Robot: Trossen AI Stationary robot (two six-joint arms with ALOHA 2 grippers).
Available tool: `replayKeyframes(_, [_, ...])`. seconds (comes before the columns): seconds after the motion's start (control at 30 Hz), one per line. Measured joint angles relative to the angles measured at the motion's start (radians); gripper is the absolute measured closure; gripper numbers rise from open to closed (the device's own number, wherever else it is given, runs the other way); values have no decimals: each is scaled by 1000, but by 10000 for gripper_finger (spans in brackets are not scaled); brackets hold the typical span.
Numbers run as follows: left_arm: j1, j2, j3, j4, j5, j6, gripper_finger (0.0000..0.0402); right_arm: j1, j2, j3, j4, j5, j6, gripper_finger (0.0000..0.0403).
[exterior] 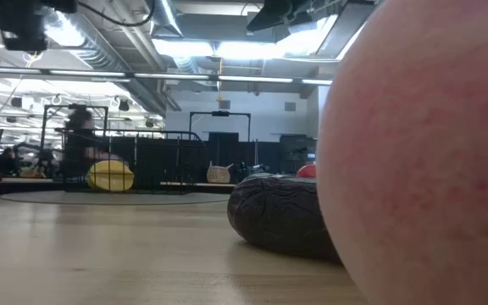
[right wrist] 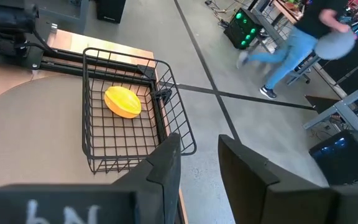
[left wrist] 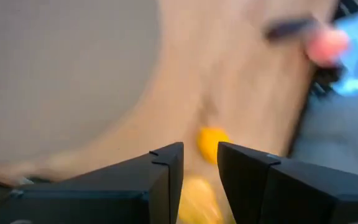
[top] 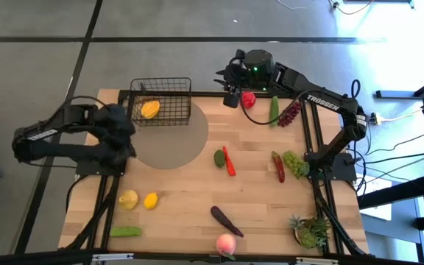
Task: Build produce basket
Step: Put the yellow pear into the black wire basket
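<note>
So far only the orange mango (top: 150, 110) lies inside the basket (top: 161, 102), which sits at the far edge of the table (top: 190, 199) beside a grey round mat (top: 169, 140), well off to the side of the right gripper (top: 230, 90) and just beyond the left gripper (top: 124, 125). That right gripper hovers at the far table edge with nothing between its fingers (right wrist: 166, 165), which stand apart; the red apple (top: 248, 99) lies just beside it, so I judge the apple to be its likely target. Next to the apple rest a green cucumber (top: 274, 110) and dark red grapes (top: 290, 113). The left gripper is moving quickly beside the mat near the basket, its fingers (left wrist: 166, 171) apart and empty, pointing toward the lemon and the pear, perhaps because those are the nearest pieces on its side. Farther from both grippers lie red chilies (top: 229, 162), green grapes (top: 295, 163), a dark eggplant (top: 226, 221), a pink peach (top: 226, 244) and a potted plant (top: 311, 232). Most of the job appears undone.
</note>
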State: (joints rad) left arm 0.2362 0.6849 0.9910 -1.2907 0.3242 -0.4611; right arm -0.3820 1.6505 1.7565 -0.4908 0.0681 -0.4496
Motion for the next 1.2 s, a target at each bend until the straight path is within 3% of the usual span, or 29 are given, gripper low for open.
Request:
replayKeyframes(0.17, [-150, 12, -25, -97, 107, -98, 315, 0, 0, 0, -28, 0, 0, 292])
replayKeyframes(0.3, [-270, 23, -27, -114, 113, -171, 315, 0, 0, 0, -79, -39, 0, 292])
replayKeyframes(0.43, [-388, 38, -27, -59, 152, -296, 315, 0, 0, 0, -105, -44, 2, 292])
replayKeyframes(0.57, [-516, 76, -27, 97, 200, -482, 315, 0, 1, 0, -112, -43, 3, 292])
replayKeyframes(0.73, [-687, 140, -27, 276, 73, -644, 315, 0, 1, 0, -111, -43, 3, 292])
replayKeyframes(1.07, [-1013, 326, -27, 267, -193, -772, 315, 0, 1, 0, -106, -43, 3, 292])
replayKeyframes(1.2, [-1085, 392, -27, 232, -211, -778, 315, 0, 1, 0, -106, -43, 3, 292])
